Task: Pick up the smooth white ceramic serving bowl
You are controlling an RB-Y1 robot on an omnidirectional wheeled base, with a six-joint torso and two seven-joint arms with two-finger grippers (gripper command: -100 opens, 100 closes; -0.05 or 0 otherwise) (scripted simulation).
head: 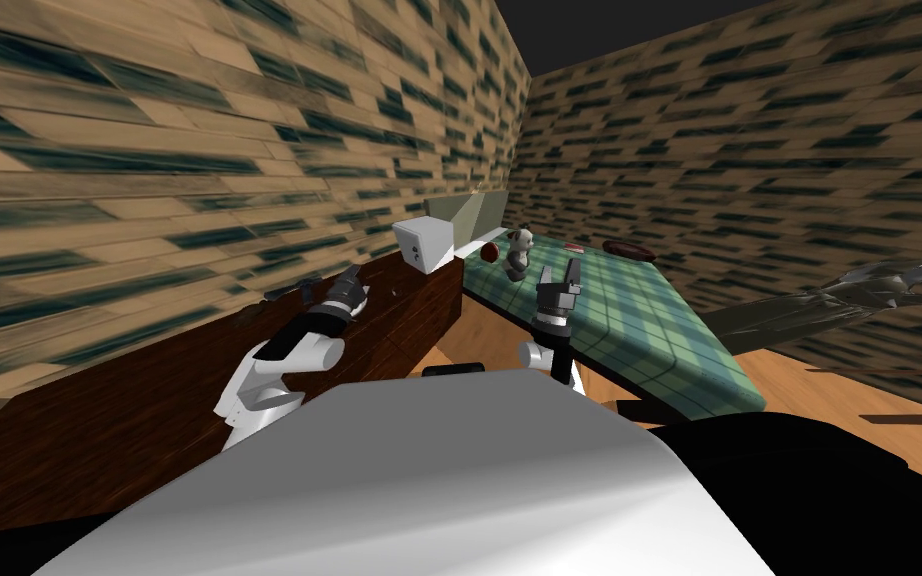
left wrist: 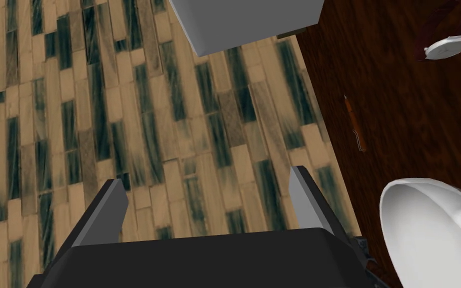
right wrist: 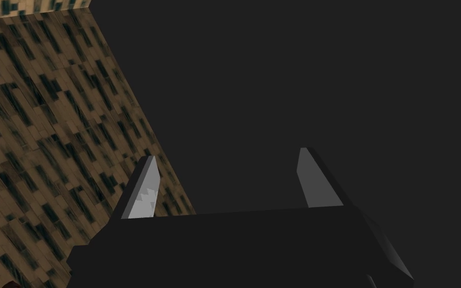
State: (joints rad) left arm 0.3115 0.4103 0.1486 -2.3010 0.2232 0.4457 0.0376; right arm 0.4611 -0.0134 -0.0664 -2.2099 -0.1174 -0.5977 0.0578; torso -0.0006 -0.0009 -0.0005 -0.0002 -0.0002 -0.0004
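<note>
The left gripper (left wrist: 207, 200) hovers, fingers spread and empty, beside the white bowl (left wrist: 432, 235) on the dark wooden tabletop (left wrist: 404, 115); the right gripper (right wrist: 229, 182) points up, fingers likewise spread.

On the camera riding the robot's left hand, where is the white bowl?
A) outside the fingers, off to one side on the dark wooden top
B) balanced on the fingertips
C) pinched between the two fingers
A: the white bowl lies on the dark wooden top, to the outer side of one finger of the left hand, and the open fingers hold nothing.
</note>
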